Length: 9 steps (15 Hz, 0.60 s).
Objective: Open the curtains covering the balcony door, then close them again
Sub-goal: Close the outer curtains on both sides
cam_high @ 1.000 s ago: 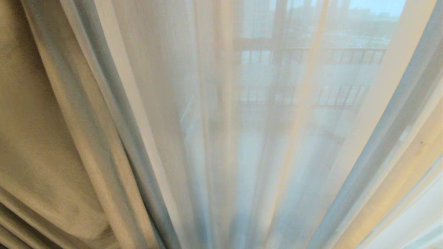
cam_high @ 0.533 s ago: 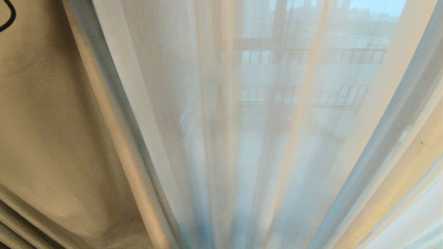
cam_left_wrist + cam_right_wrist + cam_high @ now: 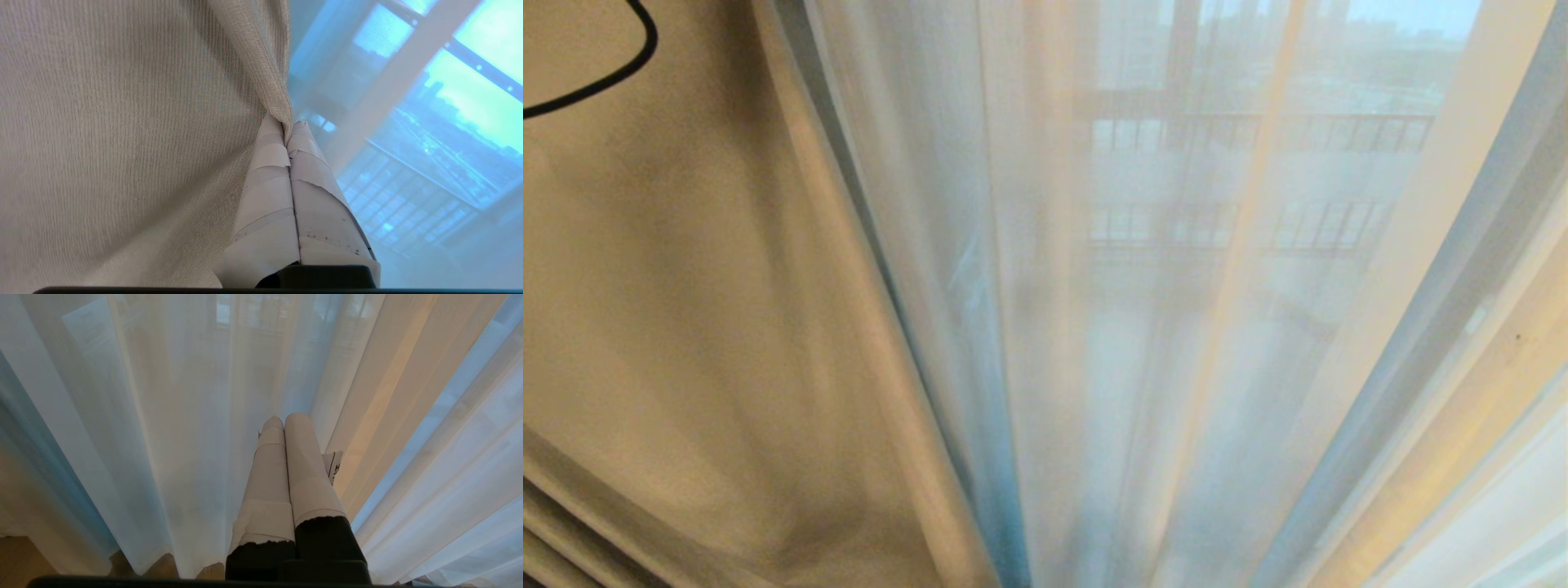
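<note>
In the head view, the heavy beige drape (image 3: 703, 327) fills the side toward the left end effector. The white sheers (image 3: 1094, 367) veil the balcony door (image 3: 1184, 98) and the railing (image 3: 1258, 131) beyond. A black cable (image 3: 613, 69) loops over the drape.

In the left wrist view, the left end effector (image 3: 288, 124) is pinched tight on the drape's edge fold at its tips, probably so the panel can be drawn across the sheers.

In the right wrist view, the right end effector (image 3: 286, 420) is pressed closed and empty, pointing at the sheers ahead, apparently parked.
</note>
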{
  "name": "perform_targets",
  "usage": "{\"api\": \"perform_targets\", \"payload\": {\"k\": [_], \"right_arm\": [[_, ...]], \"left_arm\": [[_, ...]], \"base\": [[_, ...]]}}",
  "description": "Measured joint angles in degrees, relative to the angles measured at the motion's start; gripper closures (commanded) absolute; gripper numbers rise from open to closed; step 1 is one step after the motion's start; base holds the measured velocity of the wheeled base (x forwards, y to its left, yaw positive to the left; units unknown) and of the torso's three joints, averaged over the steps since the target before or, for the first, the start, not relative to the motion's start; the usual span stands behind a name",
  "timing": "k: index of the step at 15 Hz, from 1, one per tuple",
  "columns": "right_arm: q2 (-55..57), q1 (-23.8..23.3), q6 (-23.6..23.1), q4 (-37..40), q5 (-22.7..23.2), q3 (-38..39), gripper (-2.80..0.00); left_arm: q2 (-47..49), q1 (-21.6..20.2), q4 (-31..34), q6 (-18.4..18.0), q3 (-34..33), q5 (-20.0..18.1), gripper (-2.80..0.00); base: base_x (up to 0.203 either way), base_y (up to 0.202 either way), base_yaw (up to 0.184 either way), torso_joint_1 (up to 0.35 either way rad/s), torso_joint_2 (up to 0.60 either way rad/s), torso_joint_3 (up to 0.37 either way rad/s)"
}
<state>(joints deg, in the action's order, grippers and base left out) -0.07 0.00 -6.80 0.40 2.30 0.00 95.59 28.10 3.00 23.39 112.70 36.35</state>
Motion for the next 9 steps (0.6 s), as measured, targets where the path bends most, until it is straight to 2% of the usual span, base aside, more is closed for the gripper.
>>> {"api": "perform_targets", "payload": {"k": [6, 9], "right_arm": [[0.00, 0.00, 0.00, 0.00, 0.00, 0.00, 0.00], [0.00, 0.00, 0.00, -0.05, 0.00, 0.00, 0.00]], "left_arm": [[1.16, 5.86, -0.81, 0.11, 0.15, 1.75, 0.00], [1.96, 8.66, -1.33, 0.11, 0.20, 3.94, 0.00]], "base": [[0.000, 0.000, 0.000, 0.000, 0.00, 0.000], [0.000, 0.000, 0.000, 0.000, 0.00, 0.000]]}}
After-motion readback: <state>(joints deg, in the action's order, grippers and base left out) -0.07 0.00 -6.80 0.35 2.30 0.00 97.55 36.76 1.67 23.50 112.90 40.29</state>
